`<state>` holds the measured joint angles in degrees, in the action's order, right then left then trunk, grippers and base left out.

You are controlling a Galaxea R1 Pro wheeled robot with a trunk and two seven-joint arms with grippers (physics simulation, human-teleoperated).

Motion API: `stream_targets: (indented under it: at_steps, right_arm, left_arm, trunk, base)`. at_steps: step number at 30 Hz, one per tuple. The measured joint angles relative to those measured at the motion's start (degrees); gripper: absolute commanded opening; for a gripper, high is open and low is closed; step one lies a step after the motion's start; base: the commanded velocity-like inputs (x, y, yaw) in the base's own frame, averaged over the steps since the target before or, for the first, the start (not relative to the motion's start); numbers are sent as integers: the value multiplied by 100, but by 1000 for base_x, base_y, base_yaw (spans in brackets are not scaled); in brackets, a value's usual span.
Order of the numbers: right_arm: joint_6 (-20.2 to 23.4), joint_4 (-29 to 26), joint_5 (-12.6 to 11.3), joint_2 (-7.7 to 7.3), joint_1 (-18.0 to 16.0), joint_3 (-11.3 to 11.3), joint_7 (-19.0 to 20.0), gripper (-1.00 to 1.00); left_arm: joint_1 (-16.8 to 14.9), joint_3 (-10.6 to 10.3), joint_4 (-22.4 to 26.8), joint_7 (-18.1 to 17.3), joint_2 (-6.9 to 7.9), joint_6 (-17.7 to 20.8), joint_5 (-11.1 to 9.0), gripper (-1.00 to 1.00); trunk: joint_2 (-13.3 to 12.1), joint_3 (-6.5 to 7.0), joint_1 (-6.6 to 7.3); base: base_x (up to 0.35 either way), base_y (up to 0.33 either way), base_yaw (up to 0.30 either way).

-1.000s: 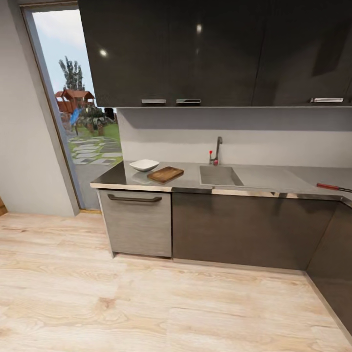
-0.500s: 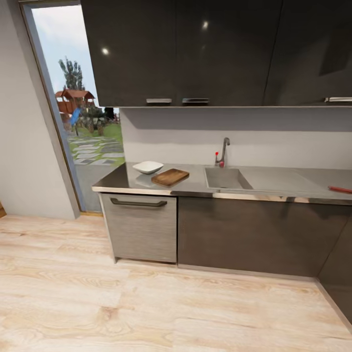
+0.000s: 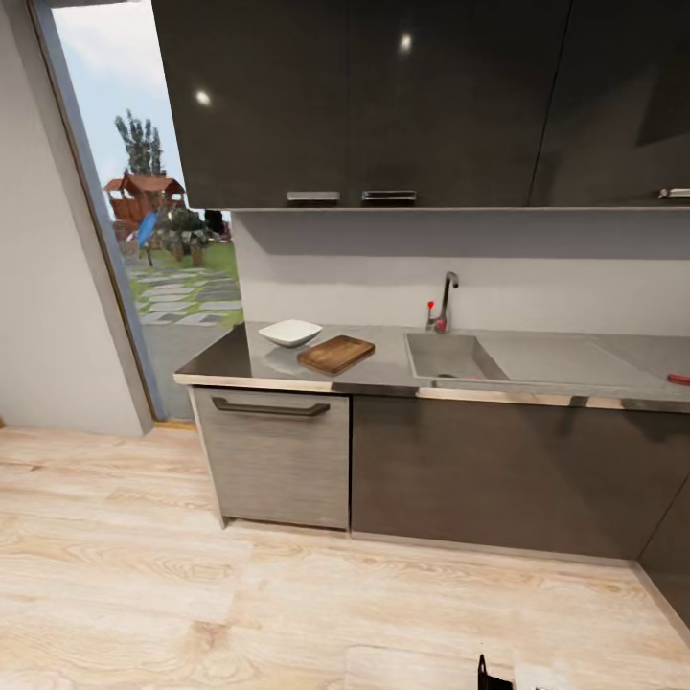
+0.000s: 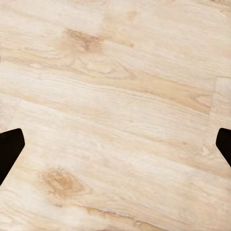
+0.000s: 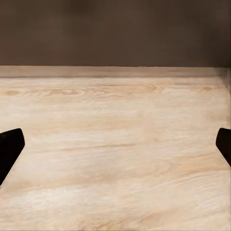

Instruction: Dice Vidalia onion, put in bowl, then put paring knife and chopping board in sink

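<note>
Kitchen cabinets and a long grey bench [image 3: 383,369] are seen closer than a second ago, because the camera has moved; the things themselves are not shifted. The bowl [image 3: 289,333] is placed just beside the chopping board [image 3: 335,354], with the sink [image 3: 450,356] at their right. The knife [image 3: 678,379] is now cut by the picture edge. The onion cannot be made out. Left fingers [image 4: 10,147] and right fingers [image 5: 10,147] are spread wide, empty, over the wooden floor [image 3: 192,575]. The approach is judged unfinished.

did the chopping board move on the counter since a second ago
No. The chopping board sits beside the bowl, left of the sink, as before; the camera shifted.
</note>
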<state>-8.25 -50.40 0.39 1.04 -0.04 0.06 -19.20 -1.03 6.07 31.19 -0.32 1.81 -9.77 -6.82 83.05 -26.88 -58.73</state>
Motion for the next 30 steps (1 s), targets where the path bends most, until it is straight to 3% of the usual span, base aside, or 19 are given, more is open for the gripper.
stream_targets:
  at_steps: [4,5,8,10,13,17,20,24,27,30]
  right_arm:
    - [1556,-1516,0,8,-58,8,-134,100]
    - [2166,-2277,-1,9,-101,10,-234,100]
    - [2720,-3039,7,9,-353,15,-597,100]
    - [3150,-3185,1,11,-736,49,-759,100]
    - [3426,-3224,5,12,-1104,157,-813,100]
    - [3736,-3241,249,60,-1631,424,-1034,100]
    - [4056,-3245,651,338,-2044,545,-1236,100]
    - [4229,-3246,1083,621,-2369,569,-1273,100]
    - [4576,-3245,1392,877,-2817,576,-1277,100]
    - [4970,-3212,1480,896,-3289,577,-1255,100]
  left_arm:
    - [1,-6,-7,0,38,0,2,100]
    - [0,-10,-9,3,43,0,19,100]
    - [0,-16,-6,7,46,0,91,100]
    - [0,-29,-6,8,46,0,175,100]
    - [0,-61,-8,8,47,0,225,100]
    - [0,-167,-13,18,47,-17,248,100]
    - [0,-263,-14,23,47,-71,251,100]
    - [1,-285,-19,24,47,-91,252,100]
    - [0,-291,-22,24,47,-99,252,100]
    - [1,-292,-54,24,47,-99,252,100]
  trunk:
    - [0,1,0]
    - [-1,1,-1]
    - [-1,2,0]
    - [-1,2,-1]
    - [-1,1,-1]
    - [-1,1,-1]
    - [-1,1,-1]
    - [-1,1,-1]
    - [-1,1,-1]
    - [0,2,-1]
  base:
    - [3,0,0]
    - [0,0,0]
    - [0,0,0]
    - [0,0,0]
    - [0,0,0]
    - [0,0,0]
    - [0,0,0]
    - [0,0,0]
    - [0,0,0]
    - [0,0,0]
